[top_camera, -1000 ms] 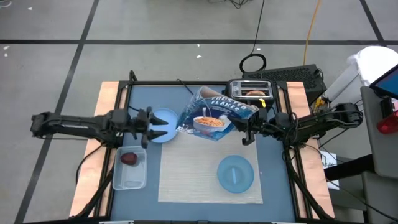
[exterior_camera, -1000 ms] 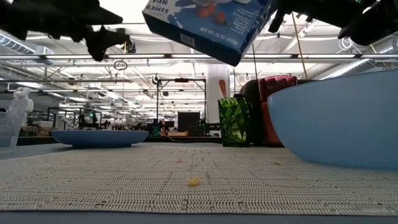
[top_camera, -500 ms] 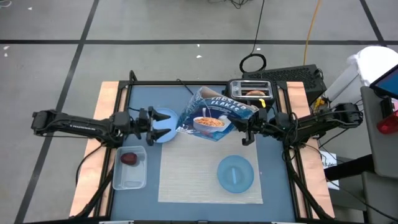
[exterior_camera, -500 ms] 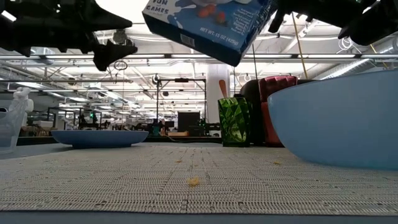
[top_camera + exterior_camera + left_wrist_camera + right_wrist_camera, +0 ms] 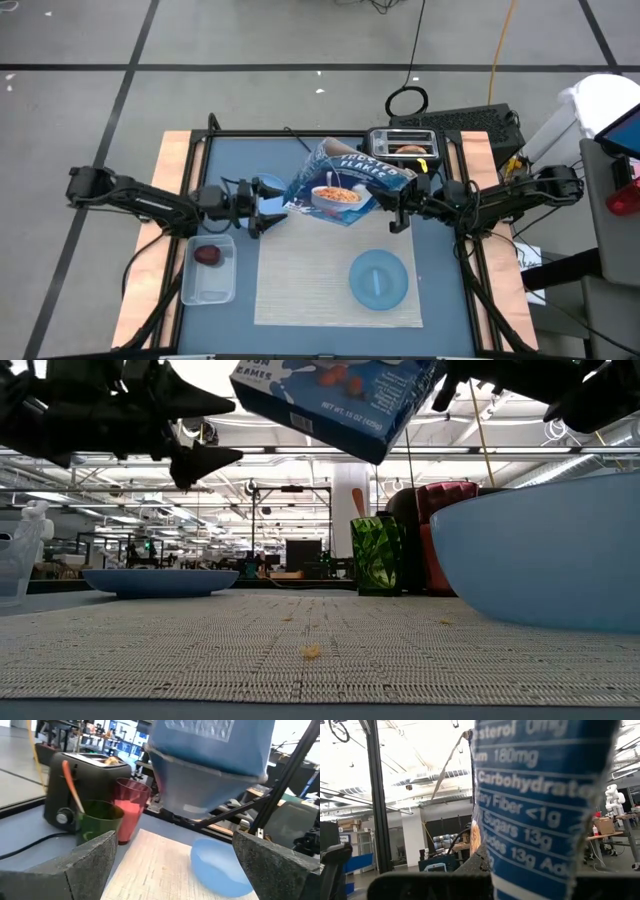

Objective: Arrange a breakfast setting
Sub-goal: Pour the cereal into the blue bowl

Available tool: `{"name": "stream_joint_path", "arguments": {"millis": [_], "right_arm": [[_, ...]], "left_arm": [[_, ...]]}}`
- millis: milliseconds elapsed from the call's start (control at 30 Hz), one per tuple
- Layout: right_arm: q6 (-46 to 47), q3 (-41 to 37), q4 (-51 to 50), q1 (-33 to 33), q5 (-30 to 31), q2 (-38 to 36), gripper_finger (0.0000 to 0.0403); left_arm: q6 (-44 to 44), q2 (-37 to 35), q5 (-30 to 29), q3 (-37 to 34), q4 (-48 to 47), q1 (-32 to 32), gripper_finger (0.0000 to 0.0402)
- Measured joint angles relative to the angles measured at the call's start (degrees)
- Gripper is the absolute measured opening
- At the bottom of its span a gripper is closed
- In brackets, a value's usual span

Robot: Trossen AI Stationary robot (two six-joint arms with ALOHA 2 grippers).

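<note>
A blue cereal box [image 5: 345,185] hangs tilted above the table's middle, with my right gripper [image 5: 392,210] shut on it. My left gripper [image 5: 268,207] stands open and level over the light-blue plate [image 5: 268,185], pointing at the box; its fingers [image 5: 90,865] are wide apart with nothing between them. The light-blue bowl [image 5: 378,278] rests on the beige placemat [image 5: 300,285]. A dark-red fruit [image 5: 207,255] lies in a clear tub. The orange-handled spoon [image 5: 71,785] stands in a green cup [image 5: 100,817]. A bagel [image 5: 407,150] sits in the toaster. My right gripper holds the cereal box by its end toward the table's right [image 5: 380,200], coming level from the right. The box is lifted clear of the table and tilted, its torn-open end [image 5: 322,155] toward the far left. The fingers themselves are in sight at the box's right end.
The black toaster [image 5: 405,143] stands at the far edge, with a red cup [image 5: 131,807] and the green cup beside it. The clear tub [image 5: 208,270] lies left of the placemat. A cereal crumb [image 5: 312,652] lies on the mat.
My left gripper has gone down and toward the table's right, closer to the cereal box, and now hangs over the plate. My right gripper and the box have kept still.
</note>
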Motion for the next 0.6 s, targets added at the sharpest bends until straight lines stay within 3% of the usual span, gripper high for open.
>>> {"name": "stream_joint_path", "arguments": {"millis": [367,600], "right_arm": [[0.0,0.0,0.2,0.0,0.0,0.0,0.0000],[0.0,0.0,0.2,0.0,0.0,0.0,0.0000]], "left_arm": [[3.9,13.1,0.0,10.6,1.5,-1.5,0.0399],[6.8,17.0,0.0,16.5,1.3,-1.5,0.0399]]}}
